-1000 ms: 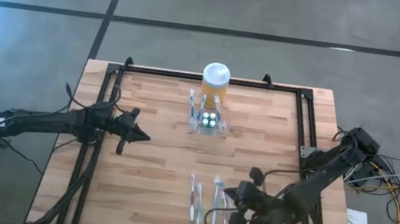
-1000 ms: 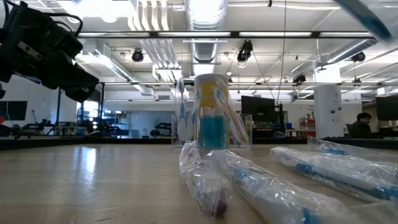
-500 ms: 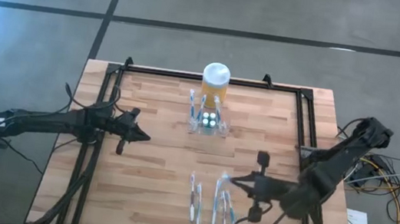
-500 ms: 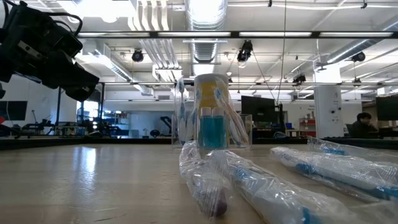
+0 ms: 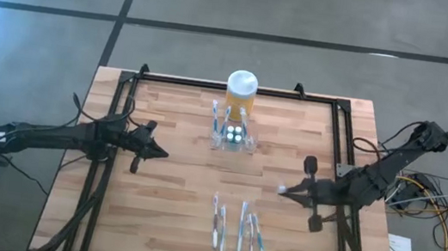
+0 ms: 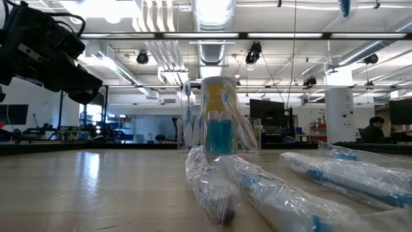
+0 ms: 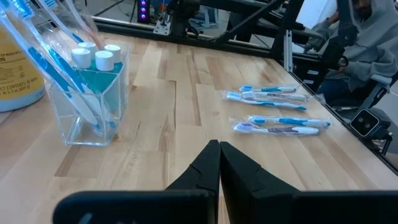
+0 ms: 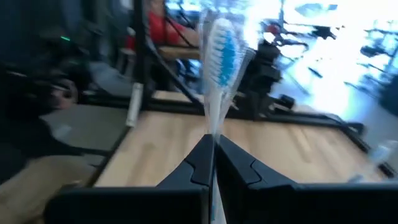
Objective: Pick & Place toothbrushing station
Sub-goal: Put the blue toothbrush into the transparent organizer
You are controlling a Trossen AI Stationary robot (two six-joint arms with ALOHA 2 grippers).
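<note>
1. Toothbrushing station (image 5: 232, 137): clear plastic holder, upright on the wooden table (image 5: 170, 205), standing against the near side of the yellow jar (image 5: 239, 101) with its white lid, by the table's far edge.
2. Inside the station: four white-capped tubes (image 7: 95, 56) of teal liquid, plus wrapped brushes leaning out over its rim.
3. In the low view: station (image 6: 219, 132) straight in front of the jar, the teal showing through its clear wall.
4. Left gripper (image 5: 156, 152): hovering well to the left of the station, a little nearer than it, pointing toward the table's middle; fingers (image 7: 211, 165) pressed together, nothing between them.
5. Right gripper (image 5: 285, 189): to the right of the station and nearer than it, over the right part of the table; fingers clamped onto a wrapped toothbrush (image 8: 219, 53), blue-and-white bristle end sticking out beyond the fingertips.
6. Wrapped toothbrushes (image 5: 236, 229): a loose cluster in clear plastic, flat on the wood, well apart from the station on its near side, roughly straight in front of it.
7. Same cluster in the left wrist view (image 7: 273, 112): blue-and-white handles side by side, to the right of the station.
8. Past the table's edge from the station: a seated person (image 7: 367, 37) in a grey hooded top.
</note>
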